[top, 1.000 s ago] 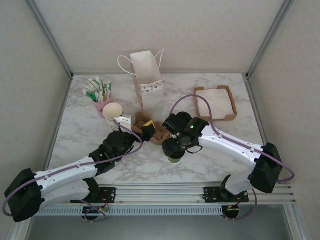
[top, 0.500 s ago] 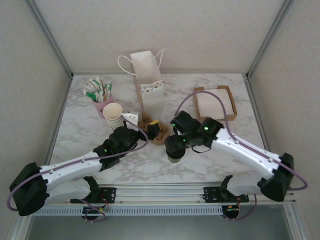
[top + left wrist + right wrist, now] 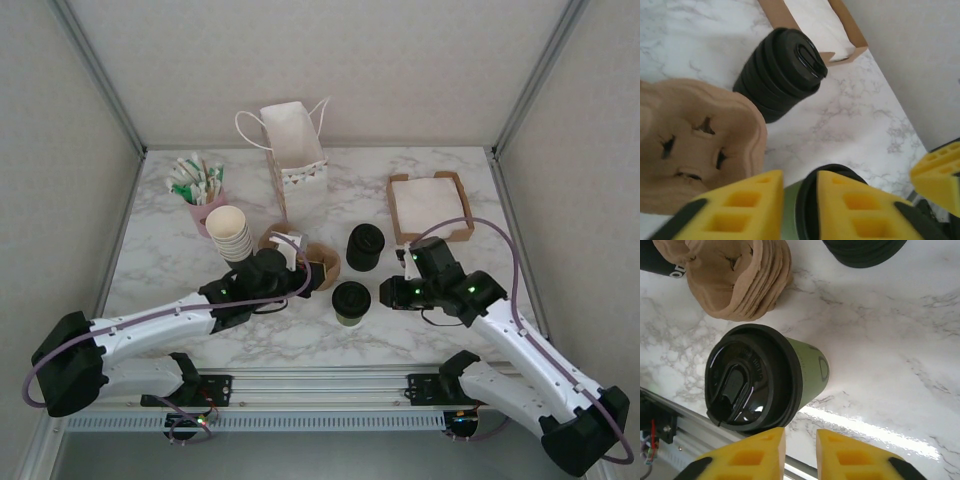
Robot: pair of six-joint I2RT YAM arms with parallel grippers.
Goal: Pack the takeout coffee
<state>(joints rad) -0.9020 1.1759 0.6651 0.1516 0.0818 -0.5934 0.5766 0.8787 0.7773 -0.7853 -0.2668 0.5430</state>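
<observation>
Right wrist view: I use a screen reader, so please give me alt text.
A green paper coffee cup with a black lid stands on a marble table, free of the yellow fingers just below. A tan cup carrier lies beyond.

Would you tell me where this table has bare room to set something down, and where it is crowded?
Bare marble lies between the paper bag and the napkin tray, and along the left side, in front of the pink cup. The middle is crowded: paper cups, carriers, black lids and the takeout coffee stand close together.
</observation>
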